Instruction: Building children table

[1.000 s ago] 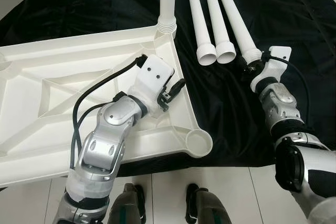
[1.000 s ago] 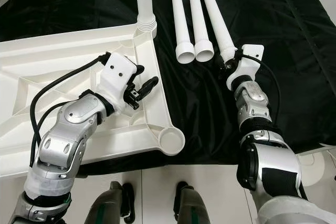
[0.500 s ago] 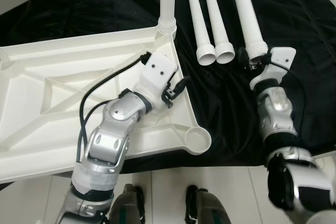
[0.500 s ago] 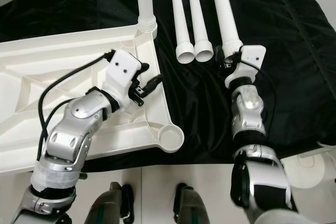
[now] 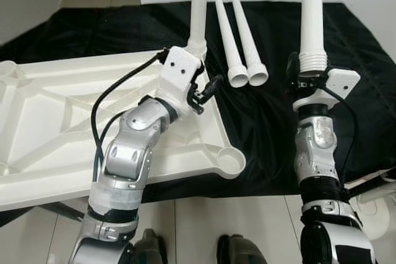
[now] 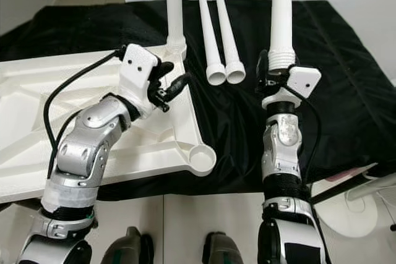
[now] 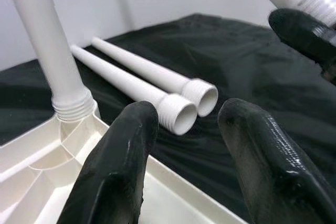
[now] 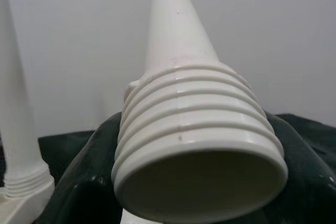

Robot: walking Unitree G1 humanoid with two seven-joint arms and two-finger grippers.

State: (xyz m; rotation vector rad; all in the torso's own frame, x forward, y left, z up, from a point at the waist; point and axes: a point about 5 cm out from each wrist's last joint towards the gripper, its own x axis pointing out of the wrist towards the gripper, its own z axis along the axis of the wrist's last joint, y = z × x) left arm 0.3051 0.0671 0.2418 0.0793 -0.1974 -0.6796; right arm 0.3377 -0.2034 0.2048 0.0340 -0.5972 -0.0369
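On the black cloth point(image 5: 346, 35), the upturned tabletop point(image 5: 55, 128) carries one leg point(image 5: 199, 4) at its far right corner, the right end effector point(image 6: 272, 81) grips a second leg point(image 6: 281, 10) upright, two legs point(image 5: 238, 41) lie waiting, and the left end effector point(image 5: 207, 91) hovers open.

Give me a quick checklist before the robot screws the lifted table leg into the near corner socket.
1. Leg held: the right end effector grips the lifted leg at its threaded end. Ok.
2. Leg upright: it stands roughly vertical, threads down. Ok.
3. Target free: the near corner socket of the tabletop looks unobstructed. Ok.
4. Alignment: the leg hangs over the black cloth, off to the right of the socket. Not ok.
5. Left end effector: open, near the installed leg, not touching the tabletop. Ok.
6. Spare legs: lying on the cloth beyond the socket. Ok.
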